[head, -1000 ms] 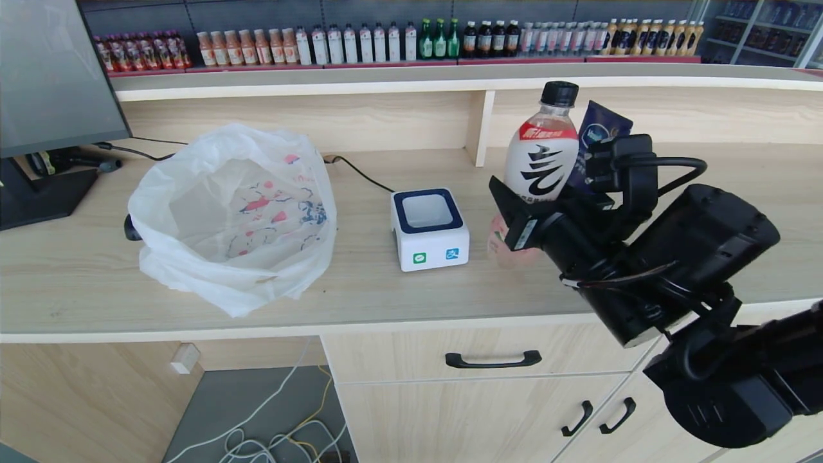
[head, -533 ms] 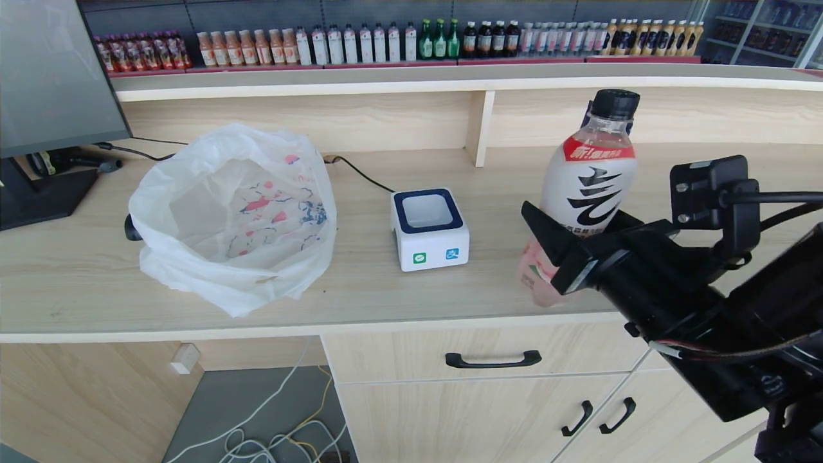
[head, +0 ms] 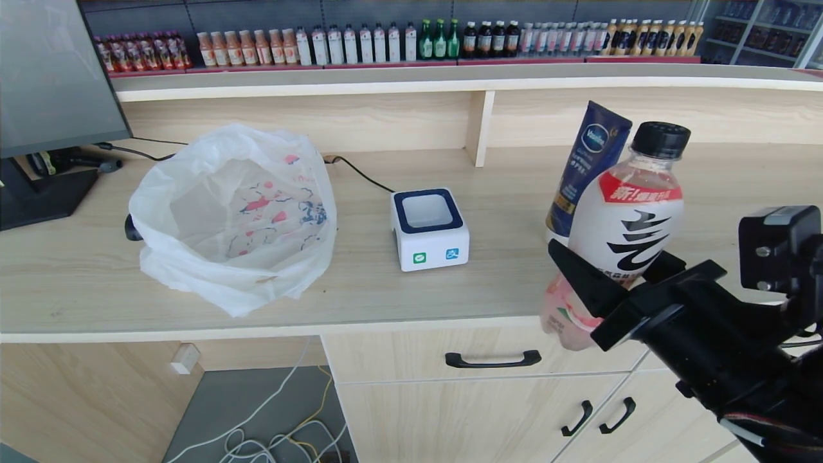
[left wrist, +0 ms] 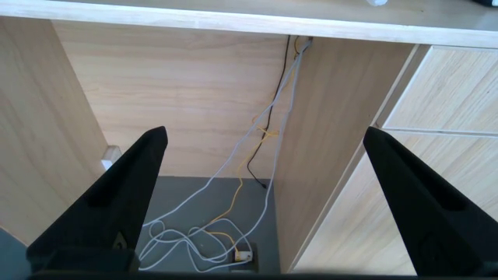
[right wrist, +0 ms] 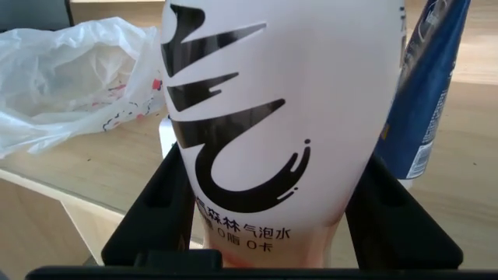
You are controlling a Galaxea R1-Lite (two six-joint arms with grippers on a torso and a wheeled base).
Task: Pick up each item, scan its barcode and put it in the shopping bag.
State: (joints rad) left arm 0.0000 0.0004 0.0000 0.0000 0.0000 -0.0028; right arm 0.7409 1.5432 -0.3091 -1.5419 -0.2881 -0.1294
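Observation:
My right gripper [head: 620,286] is shut on a drink bottle [head: 620,225] with a white label, pink contents and a black cap. It holds the bottle upright above the counter's front edge at the right. The right wrist view has the bottle [right wrist: 272,117] between the two black fingers [right wrist: 156,210]. A dark blue tube [head: 582,170] stands upright on the counter just behind the bottle. The white barcode scanner [head: 429,228] sits mid-counter. The open white shopping bag [head: 235,215] lies at the left. My left gripper [left wrist: 264,202] is open in front of the counter, over the floor cables.
A monitor [head: 54,77] on its stand occupies the far left of the wooden counter [head: 386,289]. A raised shelf with an upright divider [head: 479,125] runs along the back. Drawers with black handles [head: 494,360] sit under the counter. Bottles line the store shelves [head: 398,42] behind.
My right gripper has carried the bottle to the right and toward the counter's front edge, keeping it at the same height. The blue tube, hidden behind the bottle half a second ago, shows again.

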